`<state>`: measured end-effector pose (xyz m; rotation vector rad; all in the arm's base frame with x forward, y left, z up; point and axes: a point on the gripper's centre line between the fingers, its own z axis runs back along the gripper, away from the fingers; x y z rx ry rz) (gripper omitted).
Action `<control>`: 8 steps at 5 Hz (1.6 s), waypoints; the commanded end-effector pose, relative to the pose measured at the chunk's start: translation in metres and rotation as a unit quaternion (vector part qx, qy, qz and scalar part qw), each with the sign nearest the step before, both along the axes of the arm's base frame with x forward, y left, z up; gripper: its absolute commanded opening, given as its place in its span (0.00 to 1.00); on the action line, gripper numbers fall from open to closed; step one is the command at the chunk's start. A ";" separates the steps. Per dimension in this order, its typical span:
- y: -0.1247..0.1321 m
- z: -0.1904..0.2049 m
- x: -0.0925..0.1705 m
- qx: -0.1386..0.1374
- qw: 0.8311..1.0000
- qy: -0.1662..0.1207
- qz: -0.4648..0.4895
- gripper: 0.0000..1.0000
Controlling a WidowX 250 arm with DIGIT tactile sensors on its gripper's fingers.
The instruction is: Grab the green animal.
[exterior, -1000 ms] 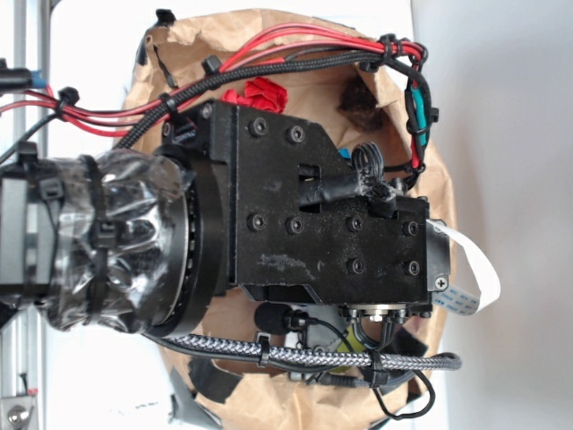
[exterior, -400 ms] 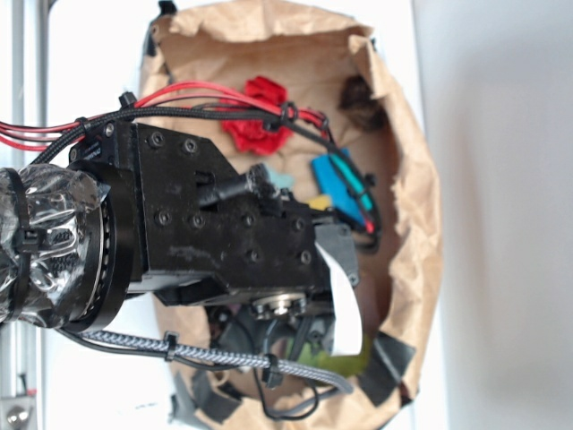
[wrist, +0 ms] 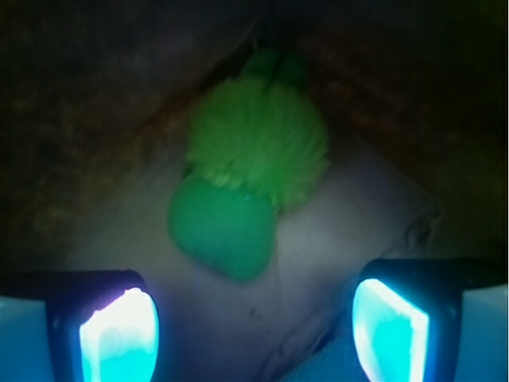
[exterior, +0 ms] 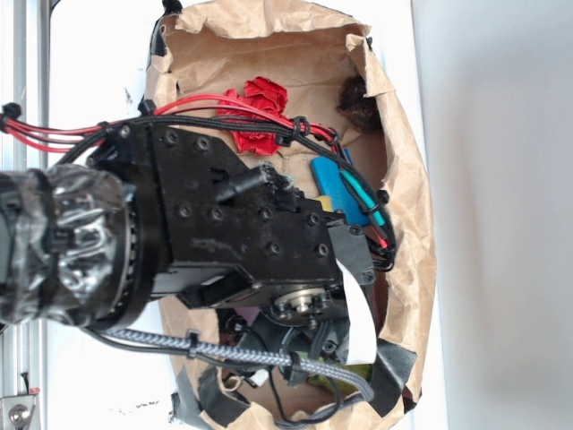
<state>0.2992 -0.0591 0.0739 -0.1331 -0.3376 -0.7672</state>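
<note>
The green animal point(wrist: 242, 187) lies in the wrist view just ahead of my gripper point(wrist: 254, 330). Its fuzzy lime ball is farther away and its smooth green rounded part points toward me. It rests on pale crumpled paper in a dim hollow. Both fingers point(wrist: 119, 334) glow cyan at the bottom corners, wide apart with nothing between them. The toy sits in line with the gap, slightly left of centre and clear of both pads. In the exterior view the black wrist point(exterior: 242, 242) hangs over the brown paper bag point(exterior: 407, 188) and hides the fingers and most of the toy.
Inside the bag lie a red crumpled item point(exterior: 258, 112), a dark brown fuzzy thing point(exterior: 361, 103) at the far wall and a blue object point(exterior: 333, 186). Red and black cables point(exterior: 269, 121) arch over the wrist. The bag's paper walls rise close around the toy.
The wrist has shifted left and lower into the bag in the exterior view, uncovering the red item and the blue object. Since 0.4 s ago it has crept slightly right and down.
</note>
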 end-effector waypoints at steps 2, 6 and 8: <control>-0.042 -0.013 0.014 -0.075 0.997 0.025 -0.020 1.00; -0.029 -0.024 0.017 -0.014 1.000 -0.001 0.007 0.00; 0.026 0.024 0.019 -0.063 0.992 0.022 0.106 0.00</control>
